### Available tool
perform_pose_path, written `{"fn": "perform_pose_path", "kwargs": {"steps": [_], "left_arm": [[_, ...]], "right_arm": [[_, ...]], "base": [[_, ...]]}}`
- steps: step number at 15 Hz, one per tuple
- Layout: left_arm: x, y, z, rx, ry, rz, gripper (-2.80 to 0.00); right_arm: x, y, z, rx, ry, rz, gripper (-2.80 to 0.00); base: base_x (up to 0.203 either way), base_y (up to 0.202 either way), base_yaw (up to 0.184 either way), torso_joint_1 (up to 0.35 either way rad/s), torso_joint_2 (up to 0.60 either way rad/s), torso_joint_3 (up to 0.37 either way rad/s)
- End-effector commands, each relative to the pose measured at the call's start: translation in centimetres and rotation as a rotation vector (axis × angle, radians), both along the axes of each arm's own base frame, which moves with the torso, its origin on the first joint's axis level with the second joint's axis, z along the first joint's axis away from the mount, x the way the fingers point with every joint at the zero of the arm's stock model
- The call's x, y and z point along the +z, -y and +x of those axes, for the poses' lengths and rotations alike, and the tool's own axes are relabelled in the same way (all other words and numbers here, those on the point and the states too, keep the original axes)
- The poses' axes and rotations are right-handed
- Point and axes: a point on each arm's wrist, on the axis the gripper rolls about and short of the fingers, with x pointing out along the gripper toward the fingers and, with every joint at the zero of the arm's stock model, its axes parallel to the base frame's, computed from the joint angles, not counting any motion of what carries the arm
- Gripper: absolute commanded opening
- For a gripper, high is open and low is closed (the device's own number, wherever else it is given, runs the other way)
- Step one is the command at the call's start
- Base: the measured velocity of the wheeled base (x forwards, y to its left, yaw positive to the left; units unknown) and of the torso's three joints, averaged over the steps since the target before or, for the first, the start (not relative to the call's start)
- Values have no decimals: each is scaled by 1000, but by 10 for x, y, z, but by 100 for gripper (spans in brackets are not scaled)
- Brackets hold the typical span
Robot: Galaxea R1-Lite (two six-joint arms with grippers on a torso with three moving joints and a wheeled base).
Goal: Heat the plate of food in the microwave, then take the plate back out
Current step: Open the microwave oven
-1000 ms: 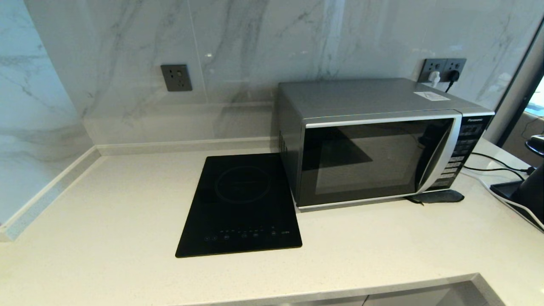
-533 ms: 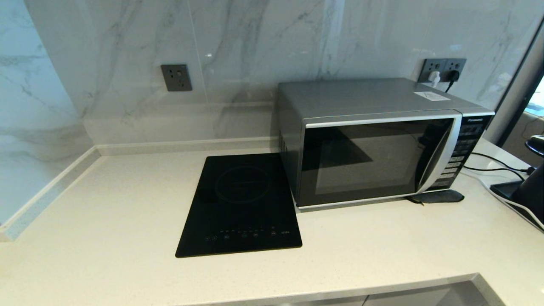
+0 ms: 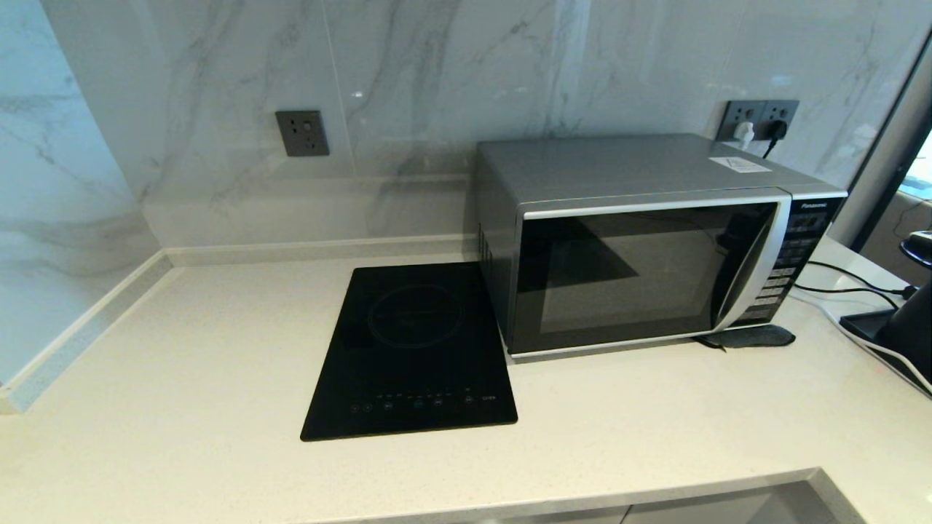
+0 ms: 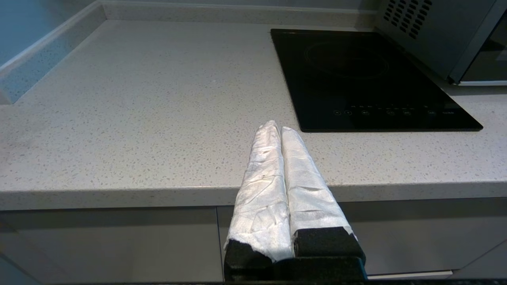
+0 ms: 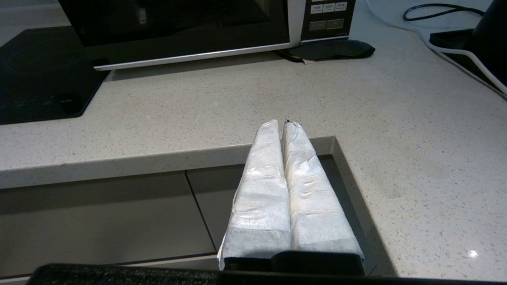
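Silver microwave (image 3: 641,247) shut; grippers closed (parked)

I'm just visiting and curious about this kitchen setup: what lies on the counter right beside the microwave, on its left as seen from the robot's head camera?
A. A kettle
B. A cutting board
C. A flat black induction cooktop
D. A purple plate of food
C: the head view shows the black glass induction cooktop lying flat on the counter against the microwave's left side; no plate is in view.
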Motion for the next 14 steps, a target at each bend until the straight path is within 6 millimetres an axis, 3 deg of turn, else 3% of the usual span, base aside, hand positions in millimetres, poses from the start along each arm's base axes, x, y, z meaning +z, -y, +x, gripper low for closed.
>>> {"fn": "perform_pose_path", "kwargs": {"steps": [1,11,14], "left_arm": [[0,0,0,0,-1,-1,-280],[0,0,0,0,-1,-1,-280],[0,0,0,0,-1,-1,-280]], "right_arm": [[0,0,0,0,-2,0,-280],[0,0,0,-3,0,-1,-280],[24,0,-6,-2,51,-15,-280]], "base": [[0,0,0,0,0,0],[0,0,0,0,0,0],[0,0,0,0,0,0]]}}
